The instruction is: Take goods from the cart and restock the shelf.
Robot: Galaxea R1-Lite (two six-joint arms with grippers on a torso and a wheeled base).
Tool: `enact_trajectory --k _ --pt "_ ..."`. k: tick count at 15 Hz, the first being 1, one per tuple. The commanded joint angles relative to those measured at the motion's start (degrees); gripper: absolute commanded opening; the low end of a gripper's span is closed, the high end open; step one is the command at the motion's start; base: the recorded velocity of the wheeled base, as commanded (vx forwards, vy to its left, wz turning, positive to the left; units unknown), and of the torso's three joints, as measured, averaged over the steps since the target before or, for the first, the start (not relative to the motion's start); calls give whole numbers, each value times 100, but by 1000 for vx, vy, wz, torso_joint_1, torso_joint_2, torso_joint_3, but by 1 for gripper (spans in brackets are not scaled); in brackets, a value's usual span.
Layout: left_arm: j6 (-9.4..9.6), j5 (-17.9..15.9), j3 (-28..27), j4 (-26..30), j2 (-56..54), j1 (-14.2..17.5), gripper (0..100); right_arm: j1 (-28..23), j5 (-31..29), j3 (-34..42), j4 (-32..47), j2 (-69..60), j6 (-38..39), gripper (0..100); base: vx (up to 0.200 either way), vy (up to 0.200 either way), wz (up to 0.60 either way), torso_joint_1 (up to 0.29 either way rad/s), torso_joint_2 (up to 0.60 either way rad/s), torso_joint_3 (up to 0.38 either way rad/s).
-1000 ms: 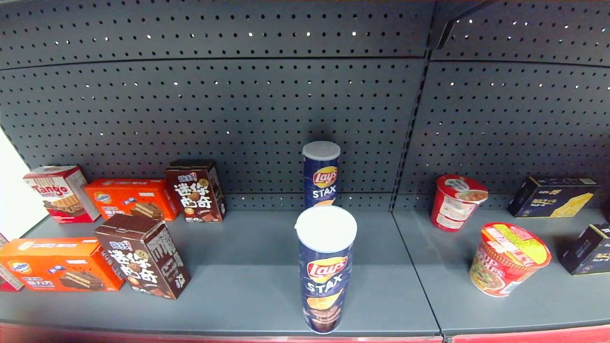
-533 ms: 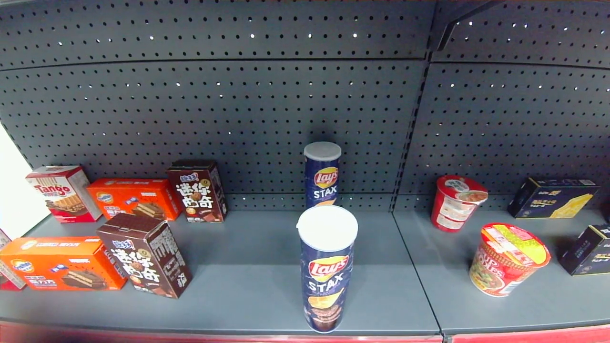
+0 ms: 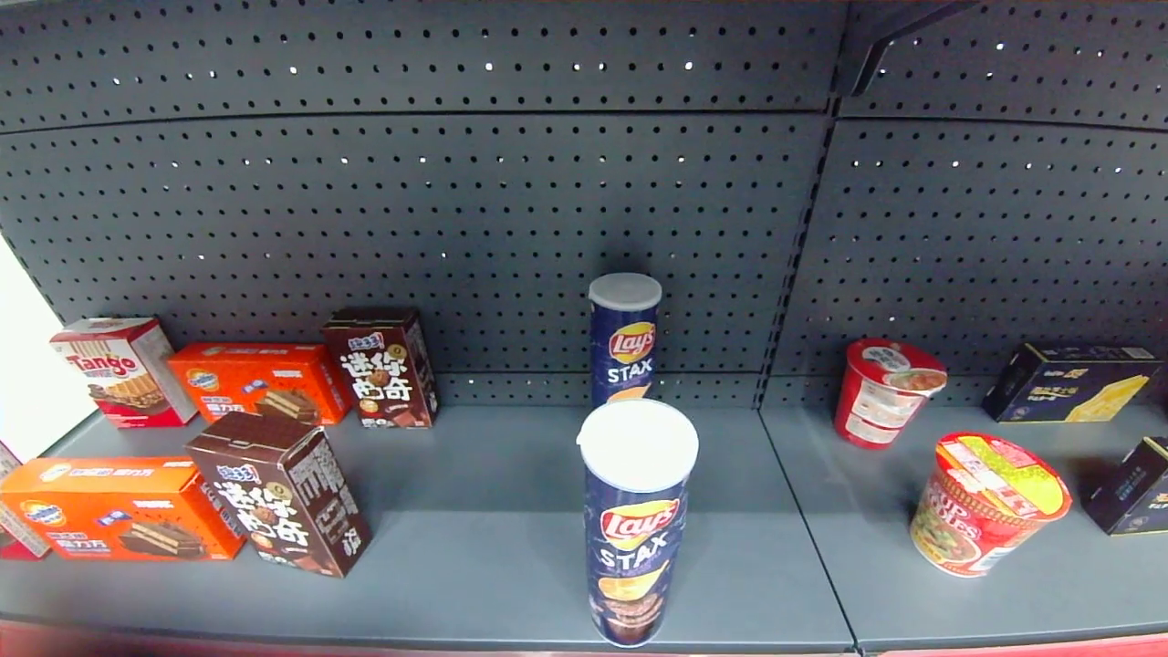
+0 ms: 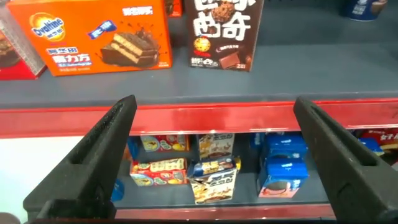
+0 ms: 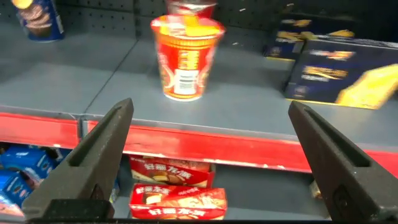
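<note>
At the red front lip [image 4: 205, 115] of the shelf [image 3: 474, 547], the left gripper [image 4: 214, 106] and the right gripper [image 5: 209, 109] both hang spread wide, holding nothing, while on it a front chip can [image 3: 636, 520] stands upright with a brown cookie box [image 3: 283, 493] to its left and a noodle cup [image 3: 985, 502] to its right. My read: the next goods come from the cart, so back both arms straight off that lip before turning, then land the item upright between cookie box and can.

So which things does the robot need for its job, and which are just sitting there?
For the job: shelf, left gripper, right gripper, both open and empty.
Just sitting there: near chip can, far chip can, near noodle cup, far noodle cup, near brown box.
</note>
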Motion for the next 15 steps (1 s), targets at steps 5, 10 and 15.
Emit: enact_trajectory --k 5,10,15 --pt "-4 -1 0 16 13 -2 100 2 34 1 -6 20 -2 100 0 0 0 0 0 0" --pt "5 -18 0 16 13 -2 100 11 104 1 2 20 42 100 0 0 0 0 0 0" --pt "5 -9 0 16 13 -2 100 2 113 1 2 20 121 100 0 0 0 0 0 0"
